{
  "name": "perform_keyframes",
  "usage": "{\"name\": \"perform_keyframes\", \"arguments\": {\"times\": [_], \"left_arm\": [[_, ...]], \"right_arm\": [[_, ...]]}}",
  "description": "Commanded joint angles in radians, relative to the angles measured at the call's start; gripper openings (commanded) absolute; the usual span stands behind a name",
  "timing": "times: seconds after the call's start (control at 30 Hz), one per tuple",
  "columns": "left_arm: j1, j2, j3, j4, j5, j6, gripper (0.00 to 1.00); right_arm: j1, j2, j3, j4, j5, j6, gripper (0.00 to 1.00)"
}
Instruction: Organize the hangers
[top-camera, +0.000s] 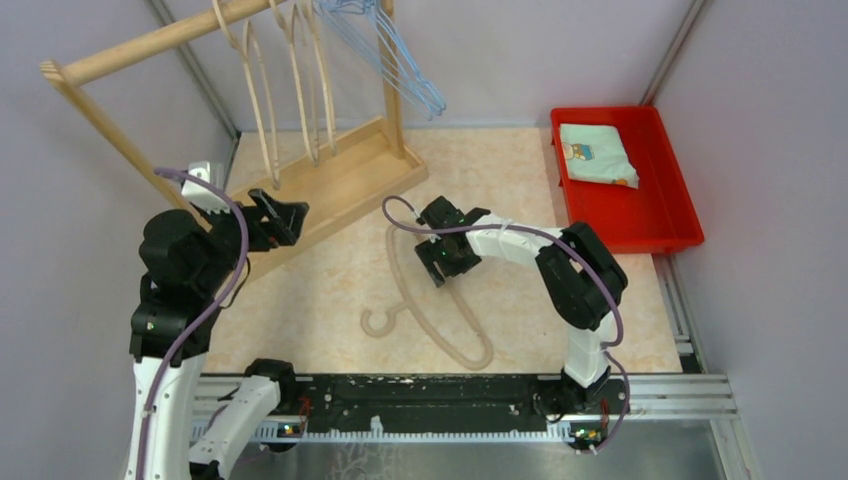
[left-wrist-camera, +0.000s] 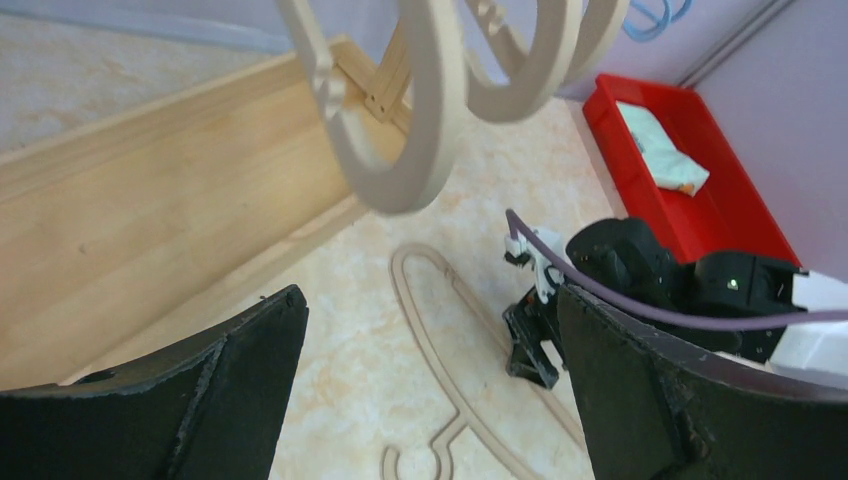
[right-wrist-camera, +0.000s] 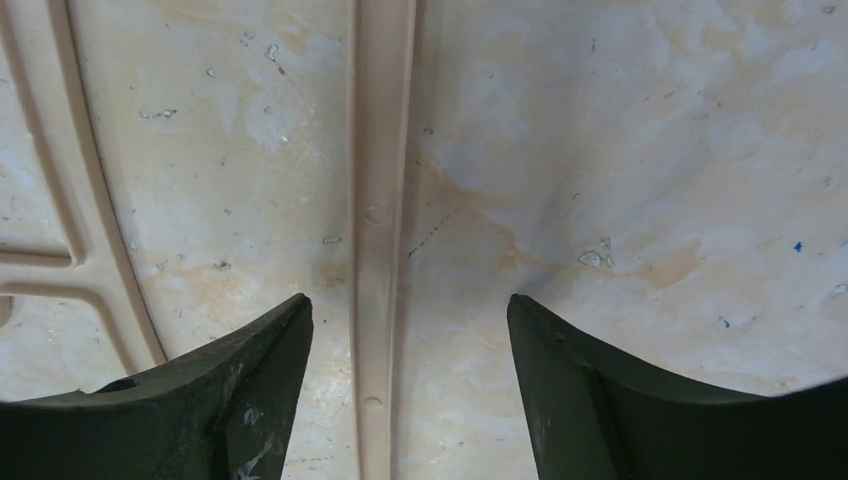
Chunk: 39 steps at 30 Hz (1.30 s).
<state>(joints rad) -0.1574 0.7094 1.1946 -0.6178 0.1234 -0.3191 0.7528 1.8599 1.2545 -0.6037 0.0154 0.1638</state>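
One beige hanger (top-camera: 406, 296) lies flat on the table. My right gripper (top-camera: 441, 268) is down over its straight bottom bar. In the right wrist view that bar (right-wrist-camera: 380, 200) runs straight between the fingers of the right gripper (right-wrist-camera: 410, 310), which is open, with a gap on both sides. Several beige hangers (top-camera: 265, 100) and light-blue wire hangers (top-camera: 400, 60) hang on the wooden rack's rail (top-camera: 150, 45). My left gripper (top-camera: 287, 220) hovers by the rack's base, open and empty. In its own view the left gripper (left-wrist-camera: 428, 292) looks past hanging beige hangers (left-wrist-camera: 420, 120) to the lying hanger (left-wrist-camera: 470, 300).
The rack's wooden base (left-wrist-camera: 150, 200) sits close behind the left gripper. A red tray (top-camera: 640, 225) holding a folded cloth (top-camera: 597, 155) stands at the back right. Walls close in on both sides.
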Motion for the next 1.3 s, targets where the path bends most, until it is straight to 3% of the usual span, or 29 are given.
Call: {"name": "perform_keyframes", "arguments": {"times": [0.0, 0.2, 0.23, 0.37, 0.4, 0.77, 0.93, 1.27], "left_arm": [[-0.005, -0.038, -0.046, -0.091, 0.06, -0.011, 1.0], [-0.005, -0.084, -0.148, -0.099, 0.122, -0.041, 1.0], [-0.005, -0.091, -0.172, -0.097, 0.131, -0.046, 1.0], [-0.005, -0.112, -0.248, -0.08, 0.16, -0.054, 1.0], [-0.005, -0.114, -0.256, -0.077, 0.163, -0.053, 1.0], [-0.006, -0.092, -0.349, 0.05, 0.366, -0.066, 1.0], [-0.007, -0.097, -0.418, 0.119, 0.408, -0.084, 1.0], [-0.023, -0.155, -0.589, 0.439, 0.505, -0.276, 1.0]], "right_arm": [[0.008, 0.01, -0.023, 0.044, -0.012, 0.029, 0.7], [0.01, 0.021, -0.067, 0.072, -0.029, 0.081, 0.64], [0.01, 0.022, -0.076, 0.079, -0.03, 0.092, 0.57], [0.008, 0.016, -0.086, 0.08, -0.02, 0.137, 0.07], [0.005, 0.003, -0.088, 0.085, -0.016, 0.149, 0.0], [-0.221, -0.316, 0.063, 0.086, -0.158, 0.343, 0.0], [-0.291, -0.373, 0.143, 0.05, -0.221, 0.382, 0.0], [-0.291, -0.377, 0.084, 0.197, -0.314, 0.531, 0.0]]}}
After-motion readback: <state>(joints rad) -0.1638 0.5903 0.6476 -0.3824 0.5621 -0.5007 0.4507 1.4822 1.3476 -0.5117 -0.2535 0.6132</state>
